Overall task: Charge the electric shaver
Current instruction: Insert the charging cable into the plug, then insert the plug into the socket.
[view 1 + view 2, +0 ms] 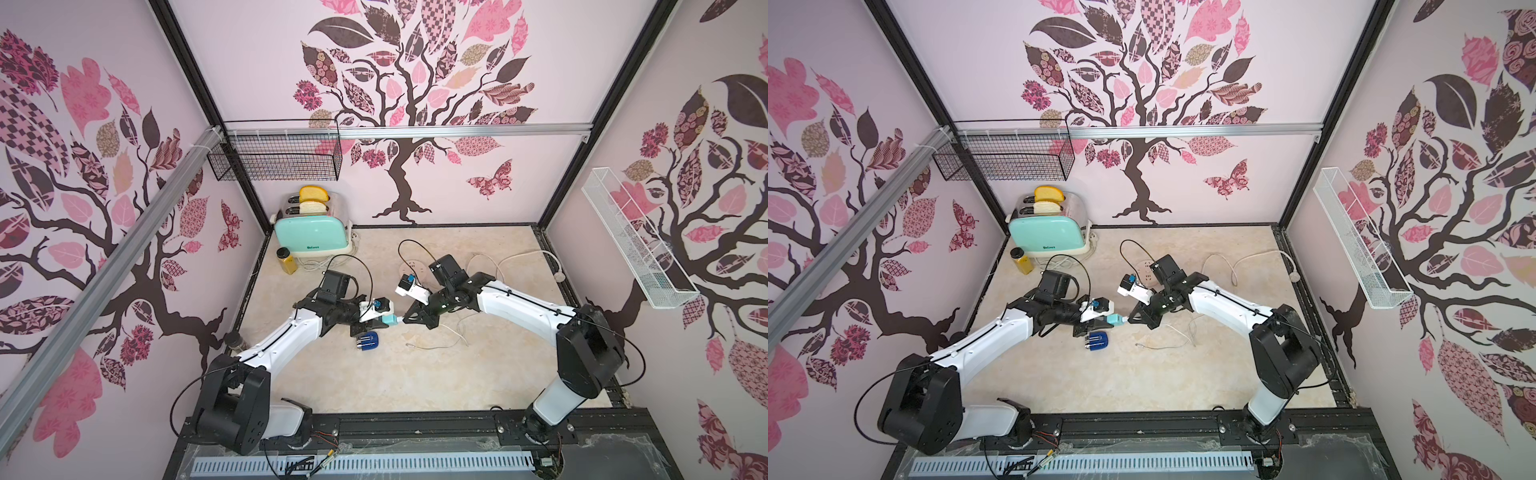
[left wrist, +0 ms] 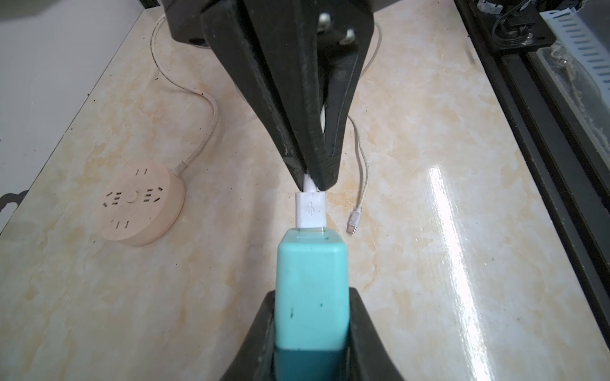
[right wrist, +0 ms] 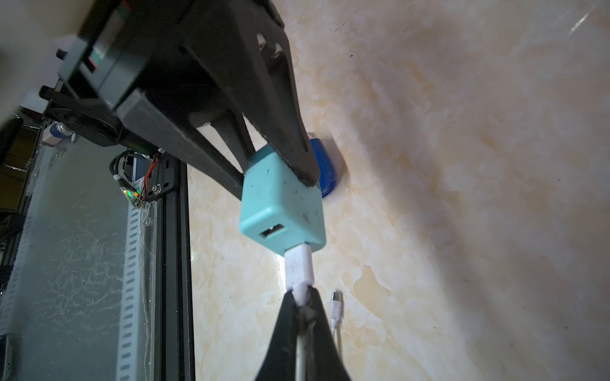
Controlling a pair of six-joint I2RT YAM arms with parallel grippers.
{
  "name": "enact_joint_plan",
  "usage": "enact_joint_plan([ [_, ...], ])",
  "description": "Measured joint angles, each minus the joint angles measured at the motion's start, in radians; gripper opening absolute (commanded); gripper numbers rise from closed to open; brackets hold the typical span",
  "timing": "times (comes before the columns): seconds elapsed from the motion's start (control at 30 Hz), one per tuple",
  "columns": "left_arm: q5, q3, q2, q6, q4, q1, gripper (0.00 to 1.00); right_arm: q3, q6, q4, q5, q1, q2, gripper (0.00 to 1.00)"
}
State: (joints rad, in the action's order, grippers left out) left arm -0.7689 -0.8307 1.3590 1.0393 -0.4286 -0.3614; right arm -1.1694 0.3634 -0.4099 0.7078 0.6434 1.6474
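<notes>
**Shaver lay free on the desk while both tools were busy with the charger**

The electric shaver (image 1: pixel 368 341) lay flat on the desk (image 1: pixel 415 374), just beside and partly under the left tool (image 1: pixel 384 321), with its silver head turned toward the left arm. Nothing was touching it.

It looked small, rigid and light. Its glossy, rounded blue body would likely slip under a weak pinch. The foil head seemed the delicate part, so the safer hold would be across the blue flanks, away from the foil. Its charging port could not be seen.

The left tool was pressed together on the teal adapter (image 2: pixel 312 280), held clear of the desk. The right tool (image 2: pixel 313 178) was pinching the white cable just behind the USB plug (image 2: pixel 311 211). The plug sat at one port of the adapter, and how deep it sat could not be told.

The cable's small connector (image 2: pixel 353 224) lay loose on the desk, apart from the shaver. The round socket hub (image 2: pixel 138 204) sat farther back, with its own cord (image 2: pixel 211 112) trailing away.

A toaster (image 1: pixel 311 237) and a yellow jar (image 1: pixel 286 261) stood well apart in the far corner and hindered nothing.

The real obstacles seemed to be the occupied tools, the left one crowding the shaver, and slack cable loops that could snag.
</notes>
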Motion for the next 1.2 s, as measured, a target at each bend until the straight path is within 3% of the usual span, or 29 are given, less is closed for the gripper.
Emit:
enact_joint_plan([
  [0.03, -0.003, -0.002, 0.001, 0.003, 0.001, -0.002, 0.00, 0.015, -0.005, 0.014, 0.001, -0.005, -0.012, 0.18],
  [0.07, -0.005, -0.002, 0.001, 0.003, 0.004, -0.003, 0.00, 0.023, -0.011, 0.020, 0.000, -0.007, -0.020, 0.26],
  [0.17, -0.008, -0.002, 0.003, 0.002, 0.008, -0.006, 0.00, 0.025, -0.026, 0.054, 0.000, -0.016, -0.042, 0.34],
  [0.23, -0.006, -0.013, 0.013, -0.001, 0.005, -0.006, 0.00, 0.036, -0.064, 0.090, 0.006, -0.038, -0.070, 0.44],
  [0.27, -0.003, -0.021, 0.019, -0.005, 0.007, -0.006, 0.00, 0.048, -0.089, 0.113, 0.008, -0.052, -0.088, 0.58],
  [0.4, 0.031, -0.035, 0.027, -0.057, 0.047, -0.006, 0.00, 0.145, -0.212, 0.193, -0.002, -0.113, -0.217, 0.77],
  [0.43, 0.041, -0.035, 0.027, -0.076, 0.060, -0.006, 0.00, 0.167, -0.253, 0.209, -0.006, -0.117, -0.256, 0.97],
  [0.7, 0.116, -0.035, 0.029, -0.252, 0.192, -0.006, 0.00, 0.329, -0.706, 0.449, 0.011, -0.108, -0.468, 0.98],
  [0.83, 0.139, -0.050, 0.044, -0.351, 0.224, -0.006, 0.00, 0.425, -0.929, 0.571, -0.027, -0.085, -0.497, 0.97],
  [1.03, 0.138, -0.051, 0.045, -0.451, 0.286, -0.017, 0.00, 0.496, -1.125, 0.740, -0.134, 0.007, -0.447, 0.92],
  [1.2, 0.117, -0.051, 0.045, -0.489, 0.294, -0.032, 0.00, 0.524, -1.212, 0.879, -0.219, 0.041, -0.365, 0.92],
])
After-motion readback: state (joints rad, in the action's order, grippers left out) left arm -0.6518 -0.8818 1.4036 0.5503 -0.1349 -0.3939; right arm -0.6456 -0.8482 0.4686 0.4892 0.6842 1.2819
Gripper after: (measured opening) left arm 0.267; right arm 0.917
